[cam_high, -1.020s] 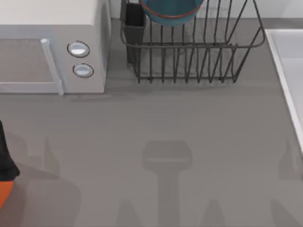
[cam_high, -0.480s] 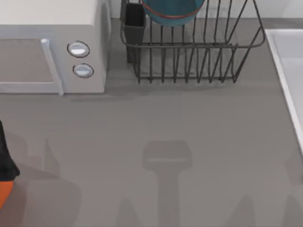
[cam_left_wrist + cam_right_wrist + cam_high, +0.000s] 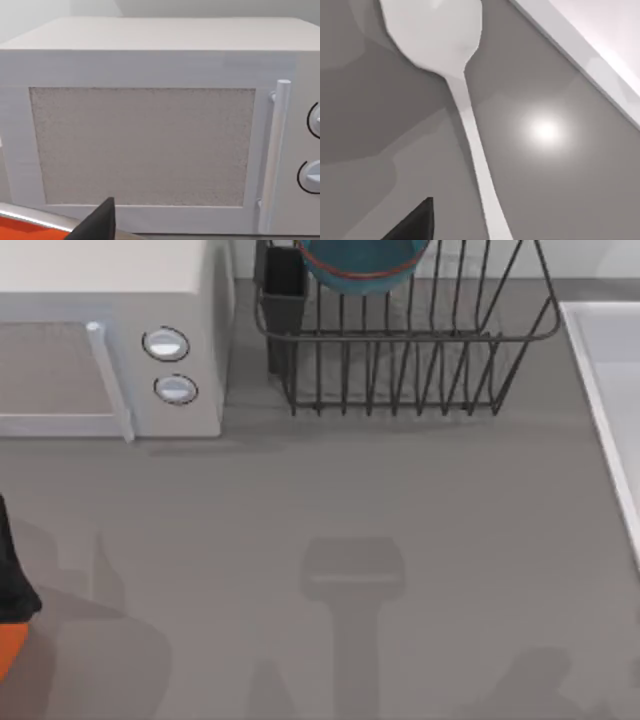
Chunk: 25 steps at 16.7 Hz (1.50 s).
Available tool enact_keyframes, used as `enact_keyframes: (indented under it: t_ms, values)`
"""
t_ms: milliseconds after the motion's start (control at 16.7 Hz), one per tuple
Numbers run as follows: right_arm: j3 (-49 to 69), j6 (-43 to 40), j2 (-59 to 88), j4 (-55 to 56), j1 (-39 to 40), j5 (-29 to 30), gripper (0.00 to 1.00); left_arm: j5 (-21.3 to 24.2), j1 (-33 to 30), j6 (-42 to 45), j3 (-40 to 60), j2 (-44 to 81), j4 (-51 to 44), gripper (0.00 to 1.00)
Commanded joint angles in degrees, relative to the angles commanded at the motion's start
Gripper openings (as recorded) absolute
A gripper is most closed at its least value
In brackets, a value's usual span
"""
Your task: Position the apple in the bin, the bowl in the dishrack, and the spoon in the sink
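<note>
Nearest to the right arm's wrist camera lies the spoon, flat on the grey worktop with its oval head away from the camera and its thin handle running back toward it; that close hover over the handle suggests the right pincer is lining up to take the spoon, since it is the piece meant for the basin. One dark fingertip of that pincer shows beside the handle and apart from it, so nothing is held there as far as can be seen, but I cannot tell how wide the jaws stand. Just past the spoon runs the raised pale rim of the sink, which occupies the worktop's right edge, so the carry looks short. At the worktop's near left edge a black and orange shape, probably the bin, waits close to the left arm; the left wrist camera shows one dark fingertip of the left pincer above an orange surface, facing the white microwave, apparently parked, its opening impossible to judge. Farthest off, along the back edge, the dishrack already carries the teal bowl, propped among its bars, so that part appears done.
</note>
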Motion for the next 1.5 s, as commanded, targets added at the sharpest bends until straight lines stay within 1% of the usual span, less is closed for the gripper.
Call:
enact_keyframes:
  t_ms: [180,360,480,780,960,1320,1500]
  values:
    - [7.2,-10.3,10.8,-8.6,-2.7,-0.1,1.00,0.0,0.0,0.0,0.0,0.0,0.0,1.00]
    - [12.2,-17.4,17.7,-14.1,-4.4,-0.4,1.00,0.0,0.0,0.0,0.0,0.0,0.0,1.00]
    - [13.6,-19.3,19.7,-15.6,-4.9,-0.6,1.00,0.0,0.0,0.0,0.0,0.0,0.0,1.00]
    - [13.4,-19.3,19.7,-15.3,-4.7,-0.6,1.00,0.0,0.0,0.0,0.0,0.0,0.0,1.00]
    - [11.1,-19.2,21.7,-11.2,-4.8,-0.6,1.00,0.0,0.0,0.0,0.0,0.0,0.0,1.00]
    - [1.6,-19.1,30.2,7.5,-4.8,-0.6,1.00,0.0,0.0,0.0,0.0,0.0,0.0,1.00]
    - [-0.9,-19.1,32.4,11.6,-4.8,-0.6,1.00,0.0,0.0,0.0,0.0,0.0,0.0,1.00]
